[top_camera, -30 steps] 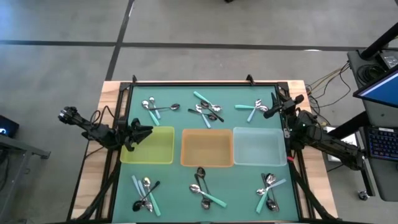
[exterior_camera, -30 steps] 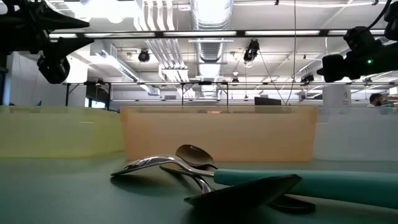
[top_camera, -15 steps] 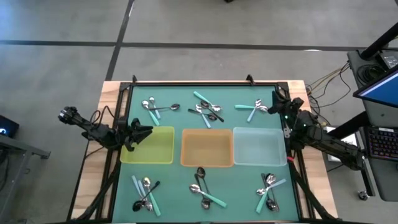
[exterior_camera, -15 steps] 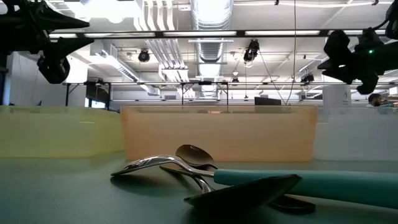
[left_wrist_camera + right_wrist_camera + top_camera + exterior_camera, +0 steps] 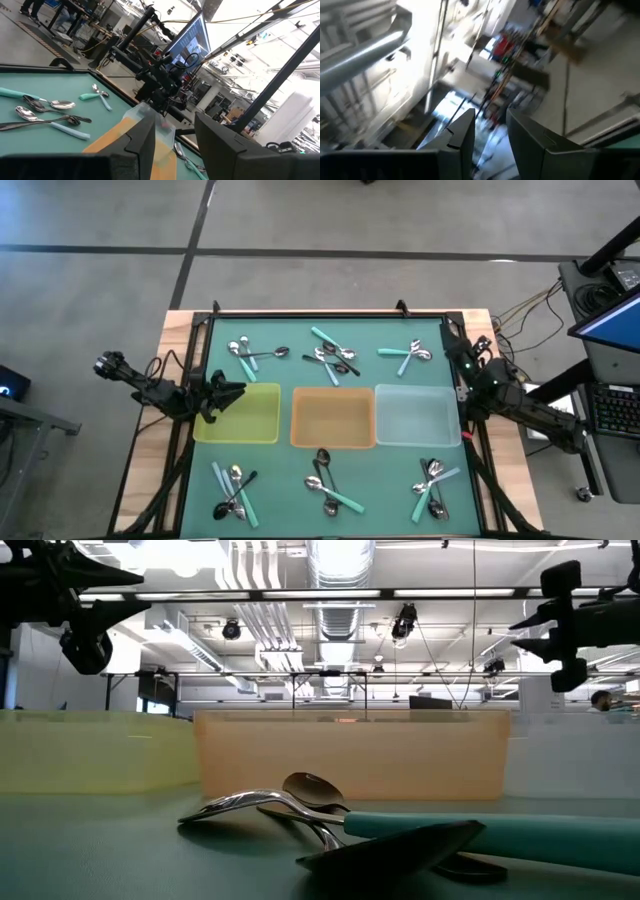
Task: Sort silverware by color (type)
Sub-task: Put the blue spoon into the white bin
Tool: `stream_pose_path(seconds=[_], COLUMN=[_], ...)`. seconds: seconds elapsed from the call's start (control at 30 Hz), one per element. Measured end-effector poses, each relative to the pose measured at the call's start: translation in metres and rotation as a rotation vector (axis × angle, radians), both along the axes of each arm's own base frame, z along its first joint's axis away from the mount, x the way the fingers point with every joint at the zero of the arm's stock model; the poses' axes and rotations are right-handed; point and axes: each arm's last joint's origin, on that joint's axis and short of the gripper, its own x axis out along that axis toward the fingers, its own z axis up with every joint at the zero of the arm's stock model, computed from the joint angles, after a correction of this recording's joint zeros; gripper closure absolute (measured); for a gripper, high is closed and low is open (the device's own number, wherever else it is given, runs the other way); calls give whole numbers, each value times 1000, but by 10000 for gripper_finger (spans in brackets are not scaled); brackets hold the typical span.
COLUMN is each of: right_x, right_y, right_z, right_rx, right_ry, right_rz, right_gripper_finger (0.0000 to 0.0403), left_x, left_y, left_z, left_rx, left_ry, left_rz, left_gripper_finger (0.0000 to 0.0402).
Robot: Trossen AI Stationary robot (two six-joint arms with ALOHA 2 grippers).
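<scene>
Teal matting covers the bench (image 5: 200, 480), where spoons (image 5: 233, 490) lie in six loose clusters, none yet in the trays. Left hand (image 5: 228, 392), fingers spread and empty, hovers at the translucent yellow tray (image 5: 262, 423); smooth orange tray (image 5: 333, 420) and clear tray (image 5: 415, 418) follow. Right hand (image 5: 452, 345), slightly parted, holds nothing by the far-right cluster (image 5: 408, 355).

Yellow tray (image 5: 262, 427), orange tray (image 5: 333, 420) and clear tray (image 5: 417, 420) sit side by side.
</scene>
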Motion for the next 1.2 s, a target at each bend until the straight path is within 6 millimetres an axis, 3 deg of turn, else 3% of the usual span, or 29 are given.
stream_pose_path(seconds=[0.17, 0.37, 0.67, 0.77, 0.87, 1.0, 1.2], right_x=[5, 15, 41, 44, 43, 41, 47], right_y=[-3, -8, -18, -19, -20, -18, -20], right_z=[-1, 14, 64, 71, 66, 45, 20], right_rx=[78, 180, 109, 145, 275, 485, 785], right_ry=[23, 265, 838, 995, 1109, 1259, 1250], right_rz=[11, 9, 111, 140, 143, 145, 106], right_gripper_finger=[300, 300, 300, 300, 300, 300, 300], left_x=[0, 0, 0, 0, 0, 0, 0], left_y=[0, 0, 0, 0, 0, 0, 0], left_z=[0, 0, 0, 0, 0, 0, 0], left_rx=[0, 0, 0, 0, 0, 0, 0], left_ry=[0, 0, 0, 0, 0, 0, 0], left_rz=[0, 0, 0, 0, 0, 0, 0], left_gripper_finger=[281, 281, 281, 281, 281, 281, 281])
